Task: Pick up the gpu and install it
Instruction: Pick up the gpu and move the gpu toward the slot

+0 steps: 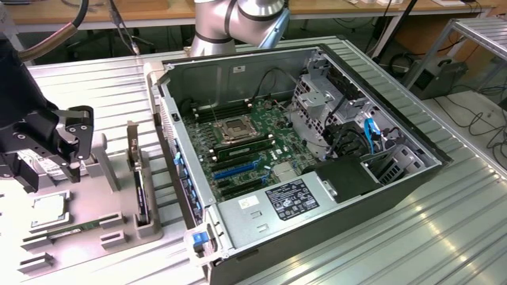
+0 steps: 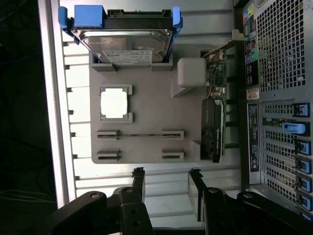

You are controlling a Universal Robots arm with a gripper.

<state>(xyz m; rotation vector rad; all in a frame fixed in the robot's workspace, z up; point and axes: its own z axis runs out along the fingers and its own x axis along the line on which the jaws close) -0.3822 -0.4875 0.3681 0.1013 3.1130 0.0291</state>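
Observation:
The gpu [image 1: 139, 178] stands on its edge in a slot of the grey holder tray [image 1: 119, 228], next to the open computer case [image 1: 317, 148]. In the wrist view the gpu [image 2: 214, 125] shows its green board, black cooler and metal bracket end, close to the case's rear panel [image 2: 279, 98]. My black gripper [image 1: 51, 175] hangs open over the tray's far side at the exterior view's left, apart from the gpu. Nothing sits between its fingers [image 2: 139, 183] in the wrist view, where the gripper [image 2: 167, 185] is open above the tray edge.
The tray also holds a silver hard drive [image 2: 124, 41] in blue rails, a processor [image 2: 116, 104] and a thin memory stick [image 2: 139, 133]. Inside the case, the motherboard [image 1: 246, 148] shows blue card slots [image 1: 234, 169], with a power supply [image 1: 289, 199] and drive cage [image 1: 317, 101]. The ribbed metal table [image 1: 412, 237] surrounds everything.

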